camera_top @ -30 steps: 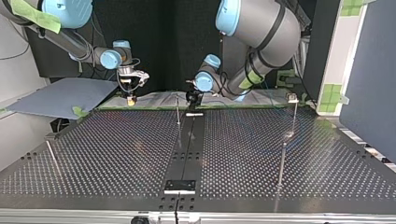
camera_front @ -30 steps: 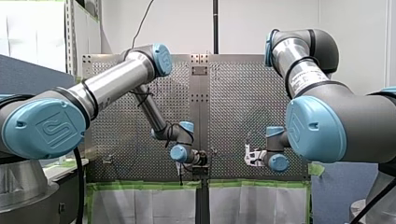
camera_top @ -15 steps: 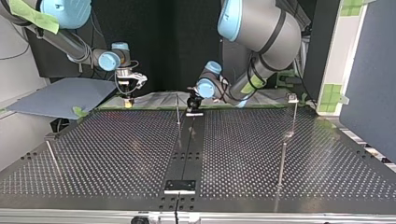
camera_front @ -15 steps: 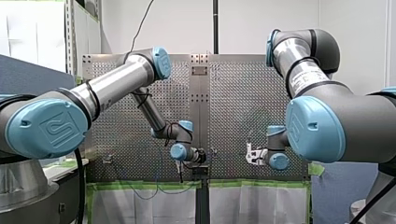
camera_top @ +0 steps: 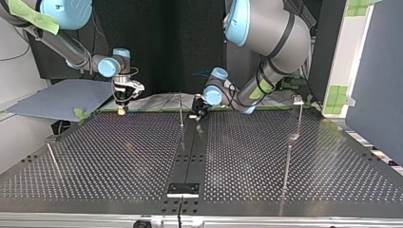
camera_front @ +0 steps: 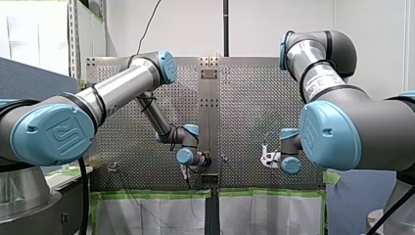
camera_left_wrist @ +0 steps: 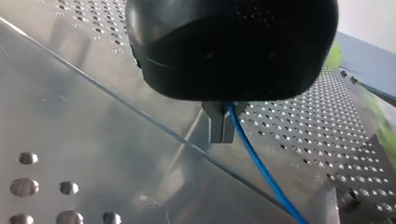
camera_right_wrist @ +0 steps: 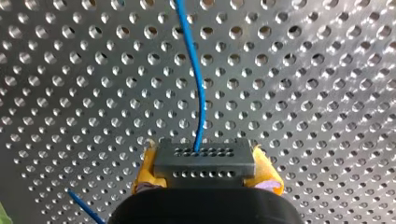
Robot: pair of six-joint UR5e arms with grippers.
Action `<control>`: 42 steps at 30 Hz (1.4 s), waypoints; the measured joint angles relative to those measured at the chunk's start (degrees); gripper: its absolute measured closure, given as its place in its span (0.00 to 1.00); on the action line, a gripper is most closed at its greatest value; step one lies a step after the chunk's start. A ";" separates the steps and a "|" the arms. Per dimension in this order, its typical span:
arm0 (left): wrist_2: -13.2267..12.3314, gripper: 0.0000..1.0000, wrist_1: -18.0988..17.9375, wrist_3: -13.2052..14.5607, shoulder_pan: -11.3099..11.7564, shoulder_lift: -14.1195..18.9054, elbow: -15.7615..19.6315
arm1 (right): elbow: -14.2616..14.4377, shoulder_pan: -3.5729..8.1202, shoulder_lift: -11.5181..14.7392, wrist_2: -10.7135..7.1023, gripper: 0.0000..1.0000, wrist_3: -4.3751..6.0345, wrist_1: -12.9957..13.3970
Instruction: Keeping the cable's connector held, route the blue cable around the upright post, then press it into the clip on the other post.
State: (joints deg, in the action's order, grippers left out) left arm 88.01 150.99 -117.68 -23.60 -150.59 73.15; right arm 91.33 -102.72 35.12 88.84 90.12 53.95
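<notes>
At the desk's [camera_top: 119, 156] far edge in the top view, my right jaws were clamped on the connector [camera_right_wrist: 204, 161] between yellow pads [camera_right_wrist: 147, 164], anchoring that end as the task demands. My left jaws pinched the blue cable [camera_left_wrist: 256, 158] narrowly further along, low beside the upright post [camera_top: 181, 111], probably to steer it round. Versus half a second earlier: right jaws had shifted toward the view's left; left jaws had dropped nearer the desk

Robot lab: perforated table [camera_top: 119, 152]
</notes>
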 joint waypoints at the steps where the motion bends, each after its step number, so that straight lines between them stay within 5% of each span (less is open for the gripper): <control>1: -0.06 1.00 0.27 0.35 0.01 0.00 0.01 | -0.03 0.00 0.00 0.08 1.00 -0.03 -0.04; 6: -0.33 1.00 2.44 2.90 0.19 0.11 0.01 | -0.11 0.02 0.00 0.15 1.00 -0.15 -0.21; 8: -0.10 0.93 3.36 4.16 0.01 0.15 0.01 | -0.10 0.02 0.00 0.10 1.00 -0.17 -0.22; 10: 0.03 0.74 4.19 5.21 -0.22 0.15 0.01 | -0.10 0.02 0.00 0.00 1.00 -0.18 -0.23; 11: -0.02 0.74 4.77 5.90 -0.37 0.16 0.01 | -0.11 0.02 0.00 -0.14 1.00 -0.18 -0.23; 12: -0.13 0.34 5.25 6.42 -0.45 0.18 0.01 | -0.11 0.02 0.00 -0.24 1.00 -0.18 -0.23; 13: -0.35 0.16 5.76 6.94 -0.51 0.21 0.01 | -0.11 0.02 0.00 -0.32 1.00 -0.18 -0.23; 14: -0.73 0.16 6.40 7.62 -0.57 0.23 0.00 | -0.12 0.02 0.00 -0.39 1.00 -0.18 -0.23; 15: -0.89 0.00 6.90 8.14 -0.61 0.24 0.00 | -0.13 0.02 0.00 -0.43 1.00 -0.18 -0.23; 26: 3.11 0.00 12.18 14.46 -2.05 1.54 0.85 | -0.09 -0.07 0.00 -1.02 1.00 -0.26 -1.45; 42: 2.18 0.00 8.25 23.00 -4.44 10.52 9.71 | -0.10 -0.21 0.00 -1.03 1.00 -0.05 -2.37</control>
State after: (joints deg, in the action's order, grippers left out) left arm 90.19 159.24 -94.68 -28.04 -140.07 82.86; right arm 91.24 -102.94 35.12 87.81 90.06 51.57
